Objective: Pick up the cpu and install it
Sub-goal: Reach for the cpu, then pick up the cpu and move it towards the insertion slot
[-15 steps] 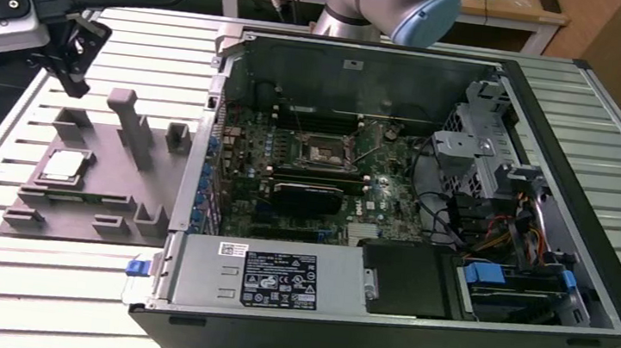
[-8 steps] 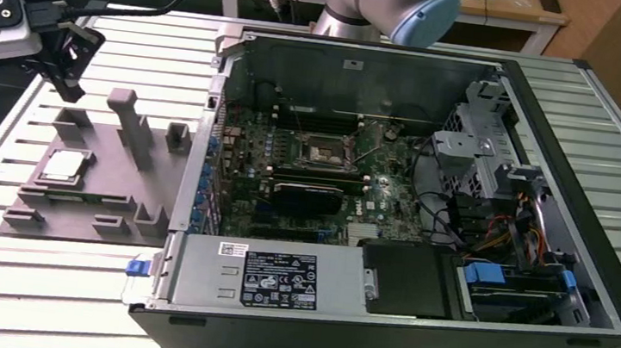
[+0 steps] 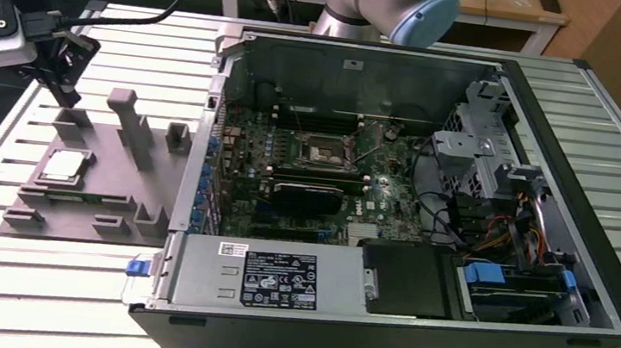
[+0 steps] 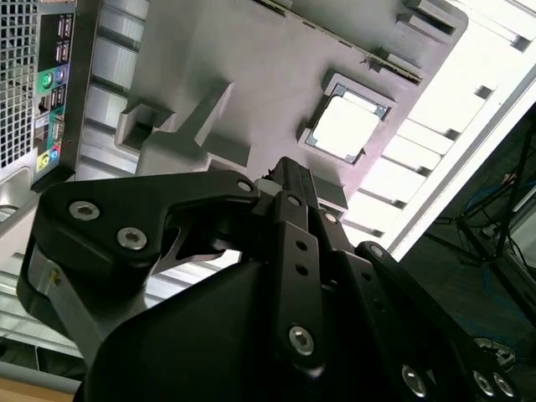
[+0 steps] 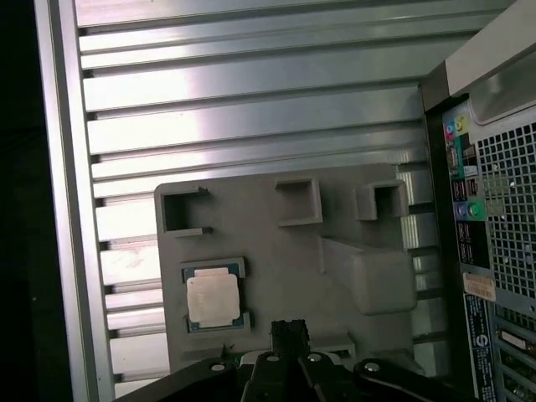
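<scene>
The cpu (image 3: 62, 167) (image 4: 345, 127) (image 5: 214, 299) lies flat, silvery top up, in a shallow square pocket of the grey fixture plate (image 3: 111, 198) (image 4: 251, 67) (image 5: 276, 251), which rests on the slatted metal tabletop (image 3: 46, 276) (image 5: 251, 109) at the exterior view's left of the open computer case (image 3: 616, 258). In the exterior view the jaws hang above the far end of that plate, near its upright blocks, apart from the chip and touching nothing. In both wrist views the black fingertips (image 5: 289, 333) (image 4: 285, 172) appear drawn together into a single dark block with nothing held between them, and the chip sits just beside that tip in the picture, clear of it. The tallest grey post (image 3: 128, 120) of the fixture stands between the chip's pocket and the case wall. Inside the case the green motherboard (image 3: 289, 159) lies face up, with its black-framed square socket (image 3: 321, 151) near the middle and no chip seated in it. The case's rear port panel (image 5: 465, 209) (image 4: 54, 75) runs along the edge of the fixture plate
</scene>
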You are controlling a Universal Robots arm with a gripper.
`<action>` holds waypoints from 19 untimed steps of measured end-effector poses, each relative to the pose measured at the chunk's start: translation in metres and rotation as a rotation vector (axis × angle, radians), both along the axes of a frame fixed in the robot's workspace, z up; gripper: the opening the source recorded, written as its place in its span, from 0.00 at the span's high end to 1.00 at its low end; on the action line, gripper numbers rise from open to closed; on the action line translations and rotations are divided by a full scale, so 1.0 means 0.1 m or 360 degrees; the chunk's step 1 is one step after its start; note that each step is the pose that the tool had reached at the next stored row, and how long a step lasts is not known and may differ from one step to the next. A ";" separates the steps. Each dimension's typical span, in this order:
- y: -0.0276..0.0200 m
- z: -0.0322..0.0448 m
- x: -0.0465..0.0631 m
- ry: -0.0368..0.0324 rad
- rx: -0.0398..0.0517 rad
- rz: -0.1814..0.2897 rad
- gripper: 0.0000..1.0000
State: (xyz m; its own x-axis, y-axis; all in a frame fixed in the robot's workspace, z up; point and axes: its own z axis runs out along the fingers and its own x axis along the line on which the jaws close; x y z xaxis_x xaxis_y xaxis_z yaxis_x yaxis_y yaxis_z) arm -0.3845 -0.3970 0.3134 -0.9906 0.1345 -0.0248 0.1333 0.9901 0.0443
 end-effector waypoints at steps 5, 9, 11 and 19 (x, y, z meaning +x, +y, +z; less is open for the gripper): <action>0.000 -0.022 -0.02 0.0000 0.0001 -0.0002 0.89; 0.000 -0.022 -0.02 0.0000 0.0003 -0.0002 0.89; -0.001 -0.023 -0.03 0.0000 0.0003 -0.0002 0.89; 0.000 -0.040 -0.07 0.0000 0.0003 -0.0002 0.89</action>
